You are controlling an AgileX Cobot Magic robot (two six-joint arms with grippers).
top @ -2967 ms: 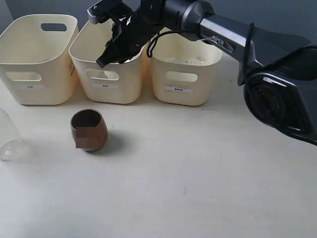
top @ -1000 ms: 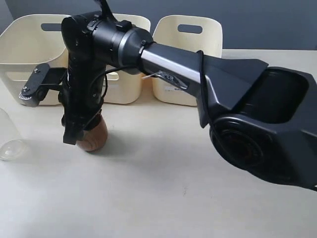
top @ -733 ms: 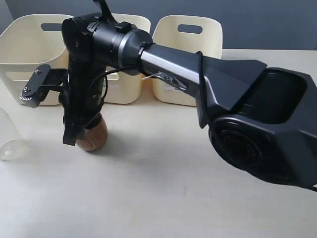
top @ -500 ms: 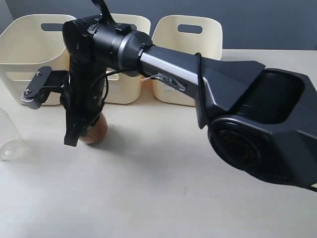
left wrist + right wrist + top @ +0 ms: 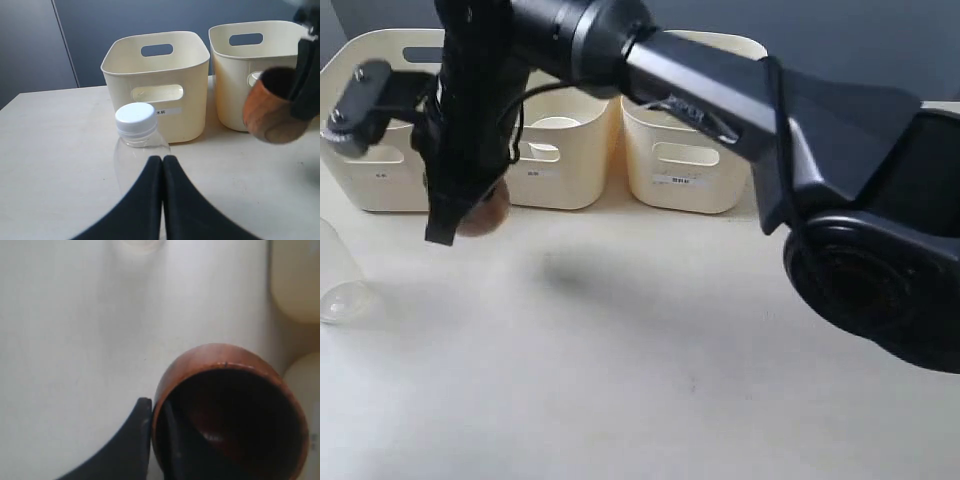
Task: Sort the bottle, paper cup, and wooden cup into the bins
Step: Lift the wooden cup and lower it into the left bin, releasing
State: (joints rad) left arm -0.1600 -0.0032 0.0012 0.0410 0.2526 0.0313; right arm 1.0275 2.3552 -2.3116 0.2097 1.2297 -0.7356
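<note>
The brown wooden cup (image 5: 488, 212) hangs above the table in front of the bins, its rim wall pinched by my right gripper (image 5: 455, 222), one finger outside and one inside (image 5: 172, 432). In the right wrist view the wooden cup (image 5: 227, 405) shows its dark inside beside my right gripper (image 5: 156, 416). The clear bottle (image 5: 340, 283) stands at the table's left edge. My left gripper (image 5: 162, 161) is shut and empty, just short of the bottle (image 5: 136, 131) with its white cap. A white rim, perhaps the paper cup (image 5: 557, 124), shows inside the middle bin (image 5: 565, 175).
Three cream bins stand in a row at the back: left bin (image 5: 370, 180), the middle bin, right bin (image 5: 692, 185). My right arm (image 5: 720, 80) stretches across over the bins from the right. The left wrist view shows the wooden cup (image 5: 272, 114) before the middle bin (image 5: 235, 60).
My right gripper has lifted the wooden cup off the table and carried it up and back toward the bins. The bottle and left gripper have not moved.
</note>
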